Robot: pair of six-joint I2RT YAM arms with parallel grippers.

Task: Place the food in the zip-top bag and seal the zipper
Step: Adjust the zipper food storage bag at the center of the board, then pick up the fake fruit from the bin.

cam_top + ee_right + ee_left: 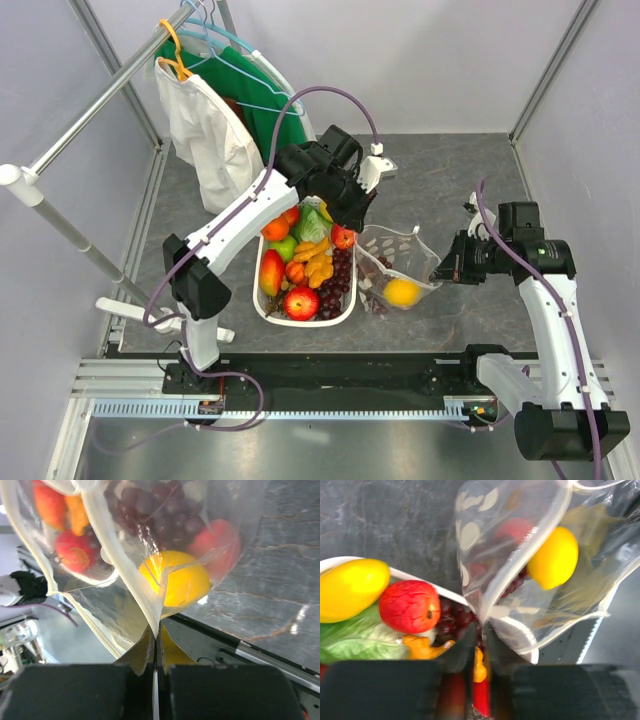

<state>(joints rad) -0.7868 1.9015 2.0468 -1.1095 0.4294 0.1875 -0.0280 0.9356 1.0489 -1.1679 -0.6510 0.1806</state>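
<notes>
Meanwhile, L gripper (481,647) & R gripper (156,650) each pinch a rim of the dotted zip-top bag (392,250), mouth open, just beside white basket (262,300). Lemon (402,292) & grapes (160,510) sit in bag; other food (300,302) in basket.

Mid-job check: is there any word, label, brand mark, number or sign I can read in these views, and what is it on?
No text can be read in any view.
The zip-top bag carries only white dots, no print.
The fruit, the basket and the hanging clothes show no lettering.
Any marks on the arm casings are too small to read.
</notes>
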